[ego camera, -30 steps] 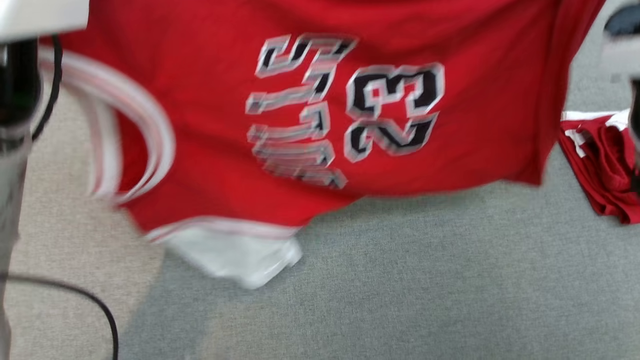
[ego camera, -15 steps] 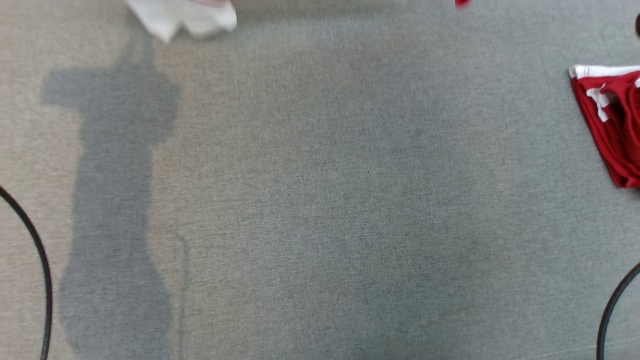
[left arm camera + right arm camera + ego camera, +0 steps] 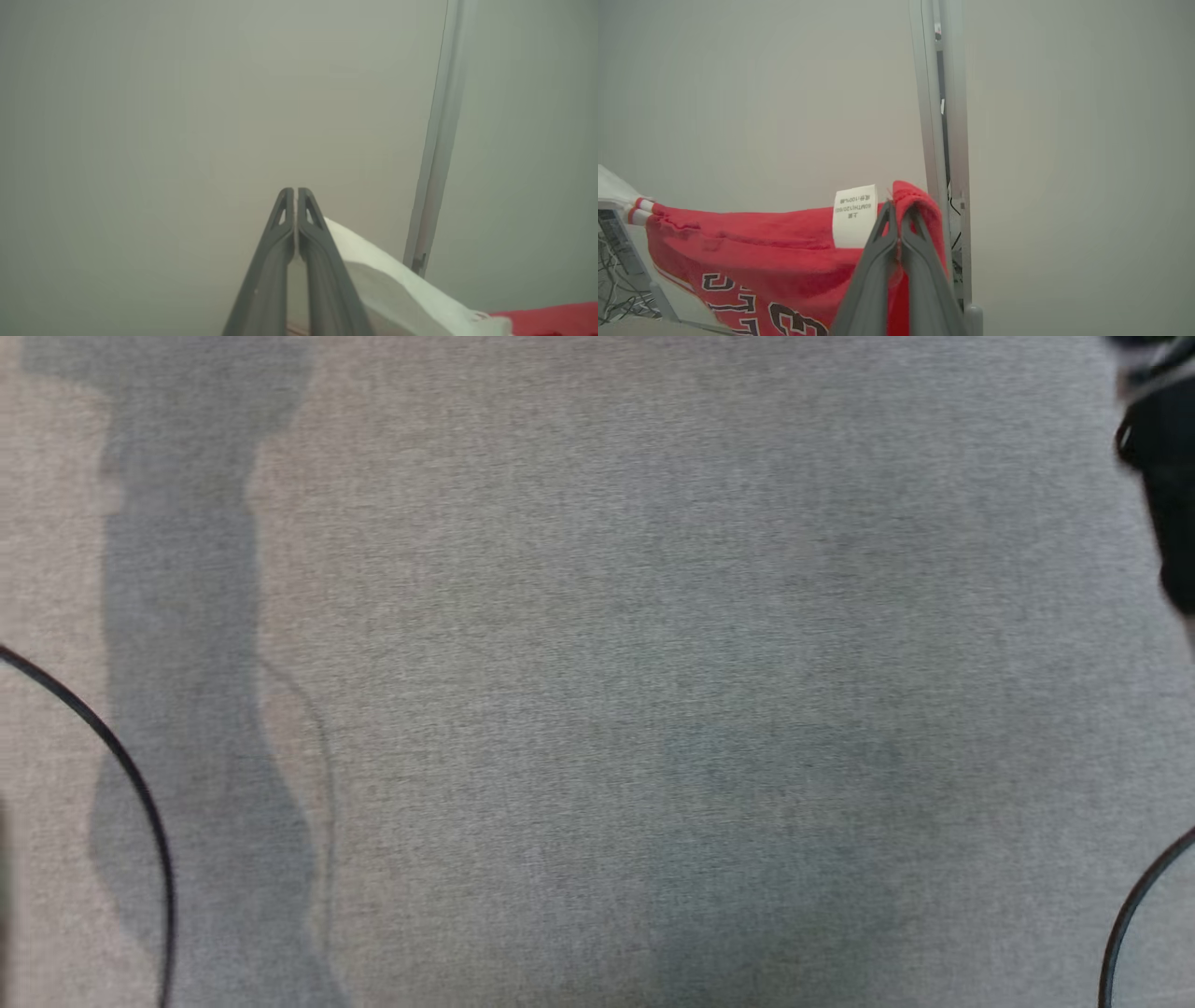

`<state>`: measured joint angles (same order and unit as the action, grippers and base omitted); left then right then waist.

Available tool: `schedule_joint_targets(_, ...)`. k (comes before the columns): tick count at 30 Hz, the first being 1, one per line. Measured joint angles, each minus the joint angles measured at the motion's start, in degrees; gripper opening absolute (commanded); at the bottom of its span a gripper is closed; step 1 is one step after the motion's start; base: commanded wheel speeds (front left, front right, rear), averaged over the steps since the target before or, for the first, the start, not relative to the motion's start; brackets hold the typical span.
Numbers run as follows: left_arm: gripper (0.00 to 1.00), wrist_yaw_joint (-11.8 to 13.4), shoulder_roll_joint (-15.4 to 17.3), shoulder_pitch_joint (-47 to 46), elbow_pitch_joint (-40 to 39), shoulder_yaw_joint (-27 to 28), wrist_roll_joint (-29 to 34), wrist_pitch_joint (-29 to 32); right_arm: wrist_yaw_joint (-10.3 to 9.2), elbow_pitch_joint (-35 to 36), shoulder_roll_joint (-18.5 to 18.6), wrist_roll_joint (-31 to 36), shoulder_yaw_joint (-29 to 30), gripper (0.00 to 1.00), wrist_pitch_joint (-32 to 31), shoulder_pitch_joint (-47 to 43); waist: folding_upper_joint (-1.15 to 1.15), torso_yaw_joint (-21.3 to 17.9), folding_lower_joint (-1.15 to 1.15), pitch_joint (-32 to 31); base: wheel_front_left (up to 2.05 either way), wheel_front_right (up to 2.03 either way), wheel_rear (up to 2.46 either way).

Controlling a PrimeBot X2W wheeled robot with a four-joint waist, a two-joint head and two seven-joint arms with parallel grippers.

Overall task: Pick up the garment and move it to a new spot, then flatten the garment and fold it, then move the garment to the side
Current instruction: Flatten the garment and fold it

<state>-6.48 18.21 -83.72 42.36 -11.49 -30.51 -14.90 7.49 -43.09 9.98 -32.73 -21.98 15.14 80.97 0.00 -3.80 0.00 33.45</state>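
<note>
Jersey (image 3: 752,242) aloft: my right gripper (image 3: 896,210) pinches its red edge by the label (image 3: 854,215), left gripper (image 3: 293,192) clamps the white trim (image 3: 397,284).

The grey woven surface (image 3: 597,616) carries a tall shadow (image 3: 177,616) down its left side. A thin black cable (image 3: 140,789) curves at the left edge and a second cable (image 3: 1132,901) at the lower right; whether they touch it is unclear.
</note>
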Motion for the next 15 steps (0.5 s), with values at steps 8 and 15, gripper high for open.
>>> schedule_joint_targets(8,0.0,0.6,-3.8,30.0,-16.7,5.8,1.8,0.0,0.0,10.6,4.8,-6.2,-6.5,0.0,0.0,-21.2,0.0,1.6,0.0,-2.4,0.0,0.0,0.0)
schedule_joint_targets(15,0.0,4.8,-4.5,56.8,-33.9,10.0,3.0,0.0,0.0,16.2,5.4,-10.7,-7.1,0.0,0.0,-39.5,0.0,2.0,0.0,-6.5,0.0,0.0,0.0)
